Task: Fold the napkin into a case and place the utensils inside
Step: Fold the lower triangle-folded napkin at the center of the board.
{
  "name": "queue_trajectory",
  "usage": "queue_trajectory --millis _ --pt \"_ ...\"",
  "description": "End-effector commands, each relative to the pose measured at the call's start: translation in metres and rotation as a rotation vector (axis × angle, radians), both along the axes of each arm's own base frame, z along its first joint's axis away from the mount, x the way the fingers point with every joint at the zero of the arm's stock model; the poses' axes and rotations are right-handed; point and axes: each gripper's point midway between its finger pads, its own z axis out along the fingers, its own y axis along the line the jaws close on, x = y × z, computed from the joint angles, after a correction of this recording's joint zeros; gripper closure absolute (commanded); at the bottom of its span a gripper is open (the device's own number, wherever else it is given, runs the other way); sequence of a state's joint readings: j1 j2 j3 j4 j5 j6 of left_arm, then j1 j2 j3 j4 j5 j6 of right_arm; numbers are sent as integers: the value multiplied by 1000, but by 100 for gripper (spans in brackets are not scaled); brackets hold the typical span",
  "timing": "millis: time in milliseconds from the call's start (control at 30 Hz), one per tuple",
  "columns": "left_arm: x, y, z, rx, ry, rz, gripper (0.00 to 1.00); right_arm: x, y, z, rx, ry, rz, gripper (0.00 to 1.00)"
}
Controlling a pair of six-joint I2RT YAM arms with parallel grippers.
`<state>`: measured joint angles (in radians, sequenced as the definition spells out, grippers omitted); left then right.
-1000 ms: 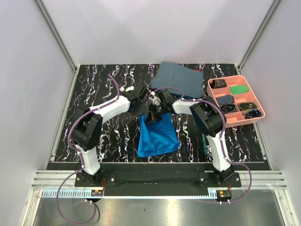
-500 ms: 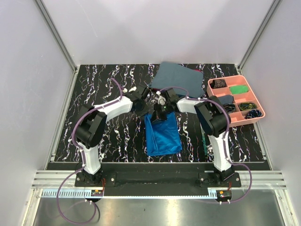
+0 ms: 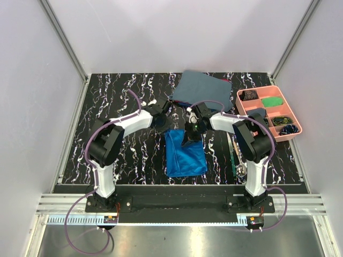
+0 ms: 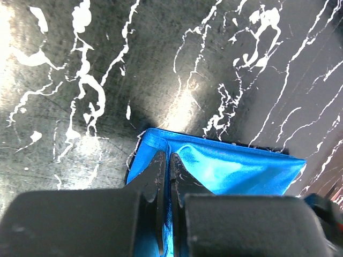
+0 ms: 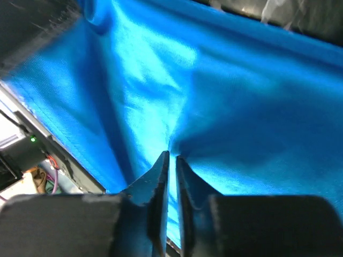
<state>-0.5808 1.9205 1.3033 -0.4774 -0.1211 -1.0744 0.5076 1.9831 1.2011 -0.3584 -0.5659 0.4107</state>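
The bright blue napkin [image 3: 185, 154] lies folded into an upright rectangle on the black marbled table. My left gripper [image 3: 165, 127] is shut on the napkin's far left corner [image 4: 161, 147]. My right gripper [image 3: 189, 138] is shut on top of the napkin [image 5: 214, 107], and blue cloth fills the right wrist view. The utensils [image 3: 237, 155], one with a green handle, lie on the table right of the napkin, partly hidden by my right arm.
A dull grey-blue cloth [image 3: 203, 89] lies at the back of the table. A pink compartment tray [image 3: 296, 126] with small items stands at the right. Grey walls close in the table on three sides.
Both grippers have moved right with the napkin. The cloth has gone from a slightly skewed folded rectangle to a straighter one. The right gripper has moved across the cloth.
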Motion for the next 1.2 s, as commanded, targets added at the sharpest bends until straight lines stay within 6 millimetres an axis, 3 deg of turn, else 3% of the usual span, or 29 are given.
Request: queue_trajectory --millis 0,100,467,733,1167 --pt "12 -21 13 -52 -42 -13 100 -1 -11 -17 -49 -17 4 90" --pt "12 -26 13 -54 -44 -16 100 -3 -11 -27 -48 -4 14 96" --pt "5 -49 16 -54 -54 -28 100 -5 -13 -34 -55 5 15 98" --pt "12 -55 3 -44 -35 -11 100 -5 -11 -24 -42 -3 16 97" --pt "19 -45 -3 -11 -50 57 100 -9 -18 0 -53 -36 21 90"
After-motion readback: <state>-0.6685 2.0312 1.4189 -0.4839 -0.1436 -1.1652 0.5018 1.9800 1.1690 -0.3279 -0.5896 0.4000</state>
